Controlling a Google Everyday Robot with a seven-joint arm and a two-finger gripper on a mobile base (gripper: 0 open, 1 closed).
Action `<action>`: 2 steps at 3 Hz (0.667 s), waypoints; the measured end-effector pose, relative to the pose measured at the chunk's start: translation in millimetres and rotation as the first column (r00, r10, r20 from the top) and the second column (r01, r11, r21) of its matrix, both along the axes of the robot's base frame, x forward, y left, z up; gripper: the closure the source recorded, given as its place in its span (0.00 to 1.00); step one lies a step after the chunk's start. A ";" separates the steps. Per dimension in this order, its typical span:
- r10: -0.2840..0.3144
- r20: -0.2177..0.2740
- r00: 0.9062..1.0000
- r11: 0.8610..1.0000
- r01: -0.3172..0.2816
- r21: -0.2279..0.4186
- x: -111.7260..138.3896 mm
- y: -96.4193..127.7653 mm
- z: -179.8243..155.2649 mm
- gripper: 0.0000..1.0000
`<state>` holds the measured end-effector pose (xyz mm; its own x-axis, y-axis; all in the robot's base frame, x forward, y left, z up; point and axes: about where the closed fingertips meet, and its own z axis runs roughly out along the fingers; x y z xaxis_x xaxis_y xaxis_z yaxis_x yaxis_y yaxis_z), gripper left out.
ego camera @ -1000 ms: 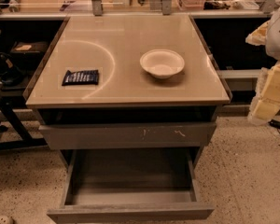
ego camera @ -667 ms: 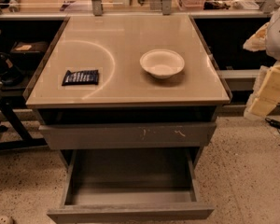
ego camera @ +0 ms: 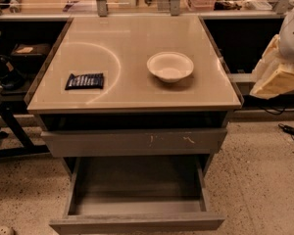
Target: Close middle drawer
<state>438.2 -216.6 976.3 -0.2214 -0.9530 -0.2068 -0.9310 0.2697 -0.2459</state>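
Note:
The middle drawer (ego camera: 137, 223) is pulled far out at the bottom of the cabinet. It is a wide, shallow grey box with a plain flat front, and its inside (ego camera: 137, 185) is empty. Above it sits the grey drawer front with pale scratch marks (ego camera: 134, 142), pushed nearly in. My gripper (ego camera: 278, 80) shows as a pale cream shape at the right edge, beside the cabinet's right side above tabletop height. It is apart from the drawer and touches nothing that I can see.
The beige cabinet top (ego camera: 132, 94) holds a white bowl (ego camera: 170, 66) and a dark snack packet (ego camera: 85, 81). Dark shelving and a chair base (ego camera: 10, 126) stand to the left. A cable (ego camera: 290, 130) lies on the speckled floor at the right.
The pale arm at the right edge has stayed in place while its gripper has partly closed. The drawers, bowl and packet have not moved.

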 end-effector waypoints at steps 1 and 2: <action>0.000 0.000 1.000 1.000 0.000 0.000 0.0 0.0 0.0 0.85; 0.000 0.000 1.000 1.000 0.000 0.000 0.0 0.0 0.0 1.00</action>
<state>438.1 -216.6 976.3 -0.2214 -0.9530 -0.2068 -0.9310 0.2697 -0.2460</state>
